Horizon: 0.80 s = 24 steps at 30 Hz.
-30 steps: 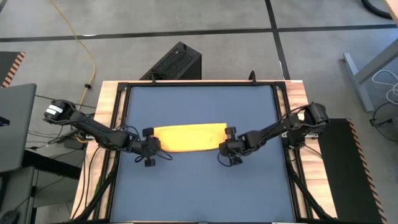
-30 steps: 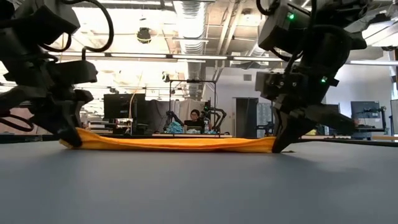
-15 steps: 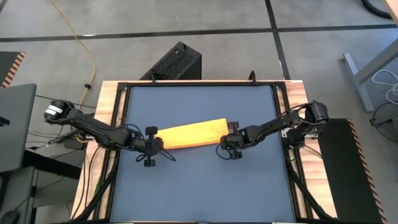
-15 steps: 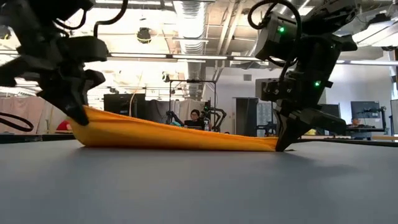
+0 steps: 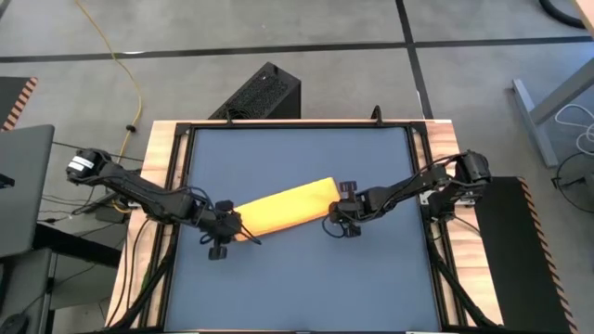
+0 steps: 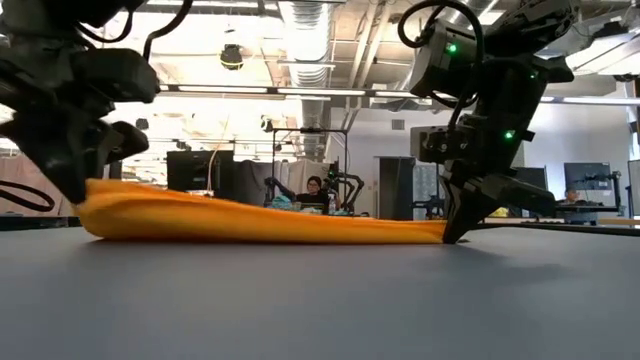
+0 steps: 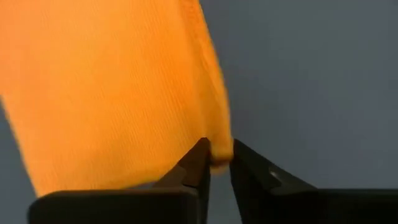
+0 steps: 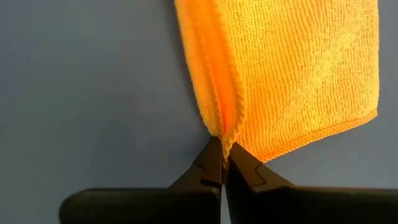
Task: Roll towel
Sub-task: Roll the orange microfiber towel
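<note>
The yellow-orange towel [image 5: 286, 208] lies folded into a long strip across the middle of the dark blue table mat [image 5: 297, 288], slanting from near left to far right. My left gripper [image 5: 228, 229] holds its left end, which also shows in the low view [image 6: 95, 205]. My right gripper [image 5: 338, 216] is shut on its right end at mat level [image 6: 447, 236]. The strip's middle [image 6: 280, 228] rests on the mat. No tag shows. My left gripper pinches a corner of the towel's left end [image 7: 219, 155] between its two fingertips, coming slanting down from the table's left. That end is held a little above the mat and the cloth slopes down from it. My right gripper pinches the near corner of the towel's right end [image 8: 224, 142] between its two fingertips, on a folded edge of several layers. It comes slanting down from the table's right. That end lies low on the mat.
The mat sits in a black frame [image 5: 182, 186] on a wooden table top. A black box [image 5: 263, 93] stands on the floor beyond the far edge. In the low view a person [image 6: 318, 190] sits far off in the room behind.
My left gripper has lifted the towel's left end, then carried it toward the near edge and down a little. My right gripper has gone slightly toward the far edge, keeping its end low. The strip has turned from level to slanting. My left gripper has opened slightly; my right gripper has stayed shut.
</note>
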{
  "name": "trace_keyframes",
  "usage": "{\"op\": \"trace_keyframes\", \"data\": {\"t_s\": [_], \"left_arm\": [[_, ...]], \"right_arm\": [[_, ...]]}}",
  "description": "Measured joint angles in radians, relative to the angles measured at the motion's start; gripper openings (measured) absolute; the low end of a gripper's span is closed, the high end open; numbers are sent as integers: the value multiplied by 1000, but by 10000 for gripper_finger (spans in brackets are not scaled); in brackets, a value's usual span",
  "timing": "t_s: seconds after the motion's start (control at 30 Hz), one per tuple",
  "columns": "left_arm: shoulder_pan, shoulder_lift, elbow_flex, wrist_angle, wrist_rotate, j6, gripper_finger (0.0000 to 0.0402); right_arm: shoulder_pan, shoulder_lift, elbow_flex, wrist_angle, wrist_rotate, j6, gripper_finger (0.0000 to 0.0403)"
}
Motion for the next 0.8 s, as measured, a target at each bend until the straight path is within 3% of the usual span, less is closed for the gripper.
{"op": "trace_keyframes", "data": {"t_s": [0.23, 0.4, 0.57, 0.67, 0.8], "left_arm": [[-25, 0, 0, 2, 60, -23, 112], [-27, 0, 0, 51, 32, 30, 120], [-27, 0, 0, 194, -66, 153, 114], [-26, 0, 1, 272, -178, 207, 112], [-12, 0, 1, 256, -314, 181, 111]], "right_arm": [[18, 1, -1, -5, 3, -4, 24], [18, 1, -1, -5, 2, 36, 25], [28, -4, -2, -5, -3, 122, 43], [42, -9, 7, -33, -13, 137, 68], [51, -24, 65, -170, -135, 200, 101]]}}
